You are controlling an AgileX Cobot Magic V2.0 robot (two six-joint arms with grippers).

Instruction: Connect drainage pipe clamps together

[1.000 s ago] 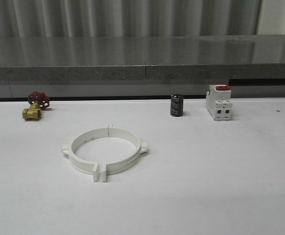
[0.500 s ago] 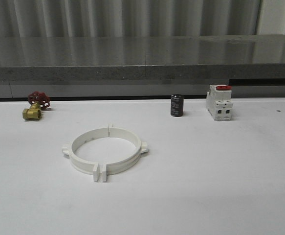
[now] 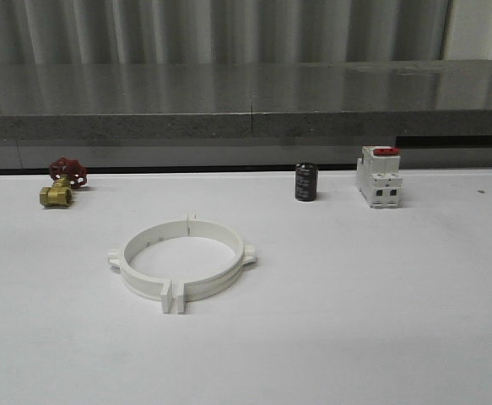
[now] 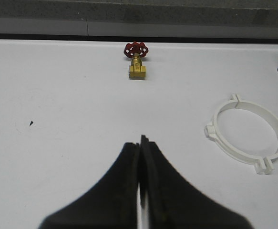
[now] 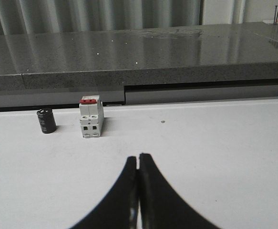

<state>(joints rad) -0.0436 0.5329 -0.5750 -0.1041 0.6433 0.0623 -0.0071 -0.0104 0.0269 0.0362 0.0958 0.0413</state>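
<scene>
The plain white desk [image 3: 381, 304] carries two white plastic half-ring pipe clamps [image 3: 181, 260] closed into a ring near its middle, a red-handled brass valve [image 3: 62, 183] far left, and a black cylindrical capacitor [image 3: 305, 181] beside a white boxy red-switched breaker [image 3: 378, 176].

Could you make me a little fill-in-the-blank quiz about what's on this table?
1. The two clamps lie together in the shape of a ____.
2. The valve has a handwheel coloured ____.
3. The black cylinder stands just left of the ____.
4. The fingers of both the left gripper and the right gripper are ____.

Missing words: ring; red; breaker; shut
</scene>
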